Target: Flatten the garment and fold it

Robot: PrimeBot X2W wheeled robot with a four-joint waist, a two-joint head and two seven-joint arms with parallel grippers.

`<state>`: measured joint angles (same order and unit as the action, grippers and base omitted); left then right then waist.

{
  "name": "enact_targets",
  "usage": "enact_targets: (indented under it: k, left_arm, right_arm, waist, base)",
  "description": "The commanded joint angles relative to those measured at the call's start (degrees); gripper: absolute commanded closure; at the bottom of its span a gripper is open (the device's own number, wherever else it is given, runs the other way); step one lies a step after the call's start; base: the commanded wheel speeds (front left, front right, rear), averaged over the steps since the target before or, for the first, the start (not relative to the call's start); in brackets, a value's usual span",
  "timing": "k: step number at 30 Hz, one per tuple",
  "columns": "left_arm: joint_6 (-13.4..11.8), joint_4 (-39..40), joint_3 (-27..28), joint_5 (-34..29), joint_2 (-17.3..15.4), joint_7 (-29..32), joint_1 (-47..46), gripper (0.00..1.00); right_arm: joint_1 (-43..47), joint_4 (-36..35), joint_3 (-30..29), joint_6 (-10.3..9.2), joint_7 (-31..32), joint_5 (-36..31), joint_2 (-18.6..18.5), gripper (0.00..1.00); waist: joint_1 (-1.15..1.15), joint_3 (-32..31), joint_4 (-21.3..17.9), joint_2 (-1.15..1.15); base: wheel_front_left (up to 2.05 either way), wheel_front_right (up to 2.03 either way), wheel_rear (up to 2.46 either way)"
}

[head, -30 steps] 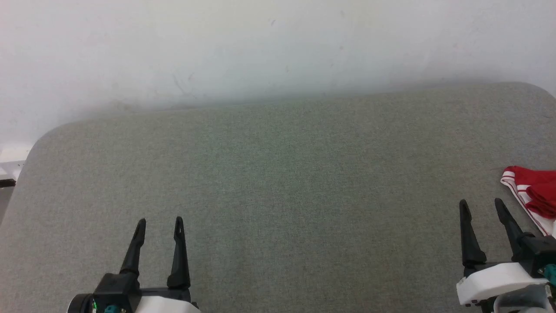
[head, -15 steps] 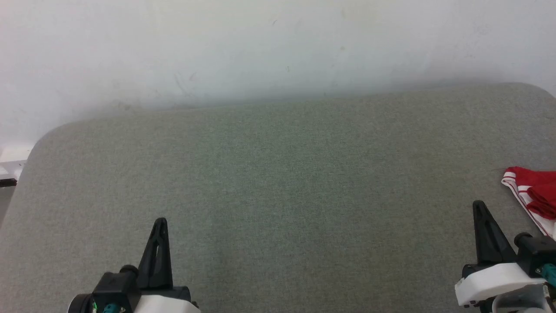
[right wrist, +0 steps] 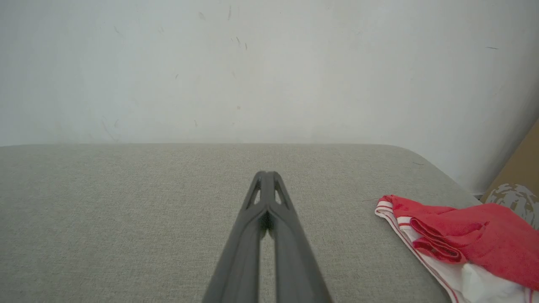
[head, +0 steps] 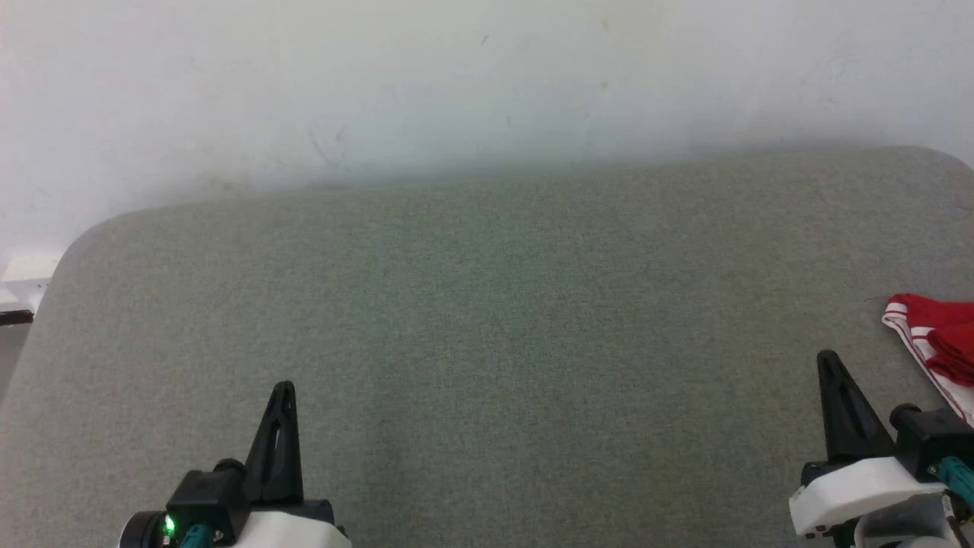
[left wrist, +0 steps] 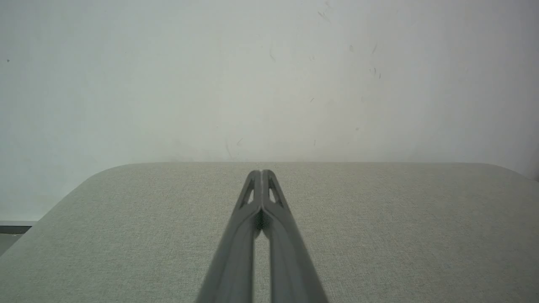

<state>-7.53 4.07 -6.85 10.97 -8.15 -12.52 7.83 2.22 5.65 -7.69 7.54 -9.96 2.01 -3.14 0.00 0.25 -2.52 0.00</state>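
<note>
The red garment (head: 942, 341) with red-and-white striped trim lies crumpled at the table's right edge, cut off by the head view's border. In the right wrist view the garment (right wrist: 471, 242) is bunched to the right of my fingers, with some white cloth under the red. Its lettering and number are hidden. My right gripper (head: 829, 361) hovers left of the garment, shut on nothing. At the lower left my left gripper (head: 284, 390) is also shut and empty. The tips meet in both wrist views: left gripper (left wrist: 261, 172), right gripper (right wrist: 266, 173).
A grey fabric-covered table (head: 487, 320) with rounded corners stands against a white wall (head: 456, 84). A brown board (right wrist: 522, 166) leans beyond the table's right end. Wide bare table surface lies between the two grippers.
Both grippers went from open to shut over the last second. The right gripper moved a little to the left. The garment has not moved.
</note>
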Motion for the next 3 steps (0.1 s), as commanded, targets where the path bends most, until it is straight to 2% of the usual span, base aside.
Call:
enact_targets:
  k: [1,3]
  left_arm:
    - [0.5,-0.3,0.4,-0.7,0.4,0.5,-1.2,1.00]
    - [0.6,-0.4,0.5,-0.9,0.5,0.8,-1.3,1.00]
  right_arm:
    - [-0.4,-0.4,0.3,-0.01,0.4,-0.3,0.0,1.00]
    - [-0.4,-0.5,0.4,-0.01,0.6,-0.3,0.1,1.00]
  waist:
    - [0.00,0.0,0.0,0.00]
    - [0.00,0.0,0.1,0.00]
  base:
    - [0.00,0.00,0.00]
    - [0.00,0.00,0.00]
